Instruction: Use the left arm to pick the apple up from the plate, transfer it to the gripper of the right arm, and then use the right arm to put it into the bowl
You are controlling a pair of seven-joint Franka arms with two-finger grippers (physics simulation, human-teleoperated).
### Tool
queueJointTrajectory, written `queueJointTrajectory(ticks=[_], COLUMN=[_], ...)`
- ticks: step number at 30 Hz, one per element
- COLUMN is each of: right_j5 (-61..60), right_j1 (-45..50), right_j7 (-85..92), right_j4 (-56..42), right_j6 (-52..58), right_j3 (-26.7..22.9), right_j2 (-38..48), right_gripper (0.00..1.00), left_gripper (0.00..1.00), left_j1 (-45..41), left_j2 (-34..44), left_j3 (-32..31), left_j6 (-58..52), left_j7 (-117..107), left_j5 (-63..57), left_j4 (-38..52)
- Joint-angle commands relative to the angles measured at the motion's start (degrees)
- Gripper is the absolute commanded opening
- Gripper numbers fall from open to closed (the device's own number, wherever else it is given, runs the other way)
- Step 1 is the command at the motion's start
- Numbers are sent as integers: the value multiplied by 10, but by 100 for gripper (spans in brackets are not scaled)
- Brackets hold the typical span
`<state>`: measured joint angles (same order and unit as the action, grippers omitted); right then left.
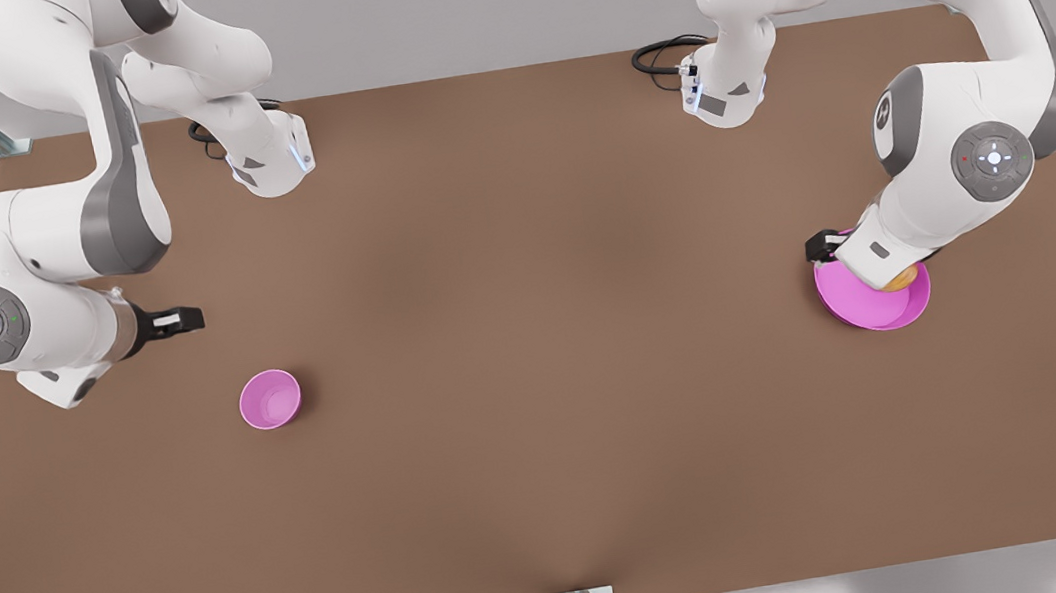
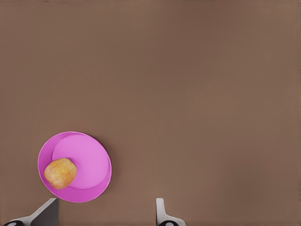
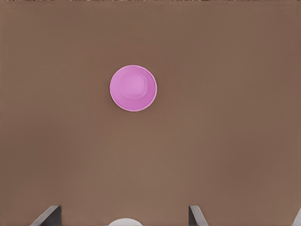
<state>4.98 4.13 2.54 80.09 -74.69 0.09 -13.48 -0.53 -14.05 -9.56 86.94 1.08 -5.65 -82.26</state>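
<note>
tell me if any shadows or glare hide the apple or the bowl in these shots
Front view: soft, even light and no glare; the apple is mostly covered by the arm, not by shadow. Left wrist view: the apple shows clearly on the plate, which casts a thin dark shadow along one edge. Right wrist view: the bowl is evenly lit, with a pale sheen inside.

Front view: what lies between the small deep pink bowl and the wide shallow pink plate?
Only bare brown table between the bowl and the plate.

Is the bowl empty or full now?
Empty: the bowl shows only its bare pink inside, and the apple lies on the plate.
</note>
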Motion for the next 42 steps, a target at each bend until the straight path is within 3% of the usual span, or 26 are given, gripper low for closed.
queueJointTrajectory(ticks=[1, 3, 7, 8, 10, 14, 18, 21, 24, 31, 42], right_j5=[-1, -5, -5, -3, 6, 7, 8, 8, 9, 9, 15], right_j1=[0, -3, -4, -5, 3, 4, 4, 4, 3, 4, 3], right_j7=[19, 19, 19, 19, 19, 19, 19, 18, 18, 18, 17], right_j4=[1, 2, 2, 2, -6, -7, -7, -6, -7, -7, -13], right_j6=[-15, -15, -16, -16, -16, -17, -19, -19, -19, -19, -20], right_j3=[0, 0, 0, -2, -2, 0, 0, 1, 1, 2, 2], right_j2=[0, -1, -1, 0, -8, -12, -16, -16, -17, -20, -25], right_gripper=[100, 100, 100, 100, 100, 100, 100, 100, 100, 100, 100], left_gripper=[100, 100, 100, 95, 96, 100, 100, 100, 100, 100, 100], left_j1=[0, 0, 26, 40, 65, 97, 101, 128, 142, 157, 167], left_j2=[1, 1, -28, -36, -41, -45, -44, -44, -35, -35, -36], left_j3=[0, 0, 31, 37, 83, 118, 121, 122, 126, 129, 139], left_j6=[-5, 2, 286, 297, 358, 425, 404, 524, 510, 608, 607], left_j7=[23, 11, 138, 216, 512, 951, 949, 1027, 1028, 1003, 910], left_j5=[1, 0, 1, 1, 2, 1, -2, -4, -5, -1, 0], left_j4=[0, 0, -208, -227, -280, -295, -302, -352, -388, -445, -479])
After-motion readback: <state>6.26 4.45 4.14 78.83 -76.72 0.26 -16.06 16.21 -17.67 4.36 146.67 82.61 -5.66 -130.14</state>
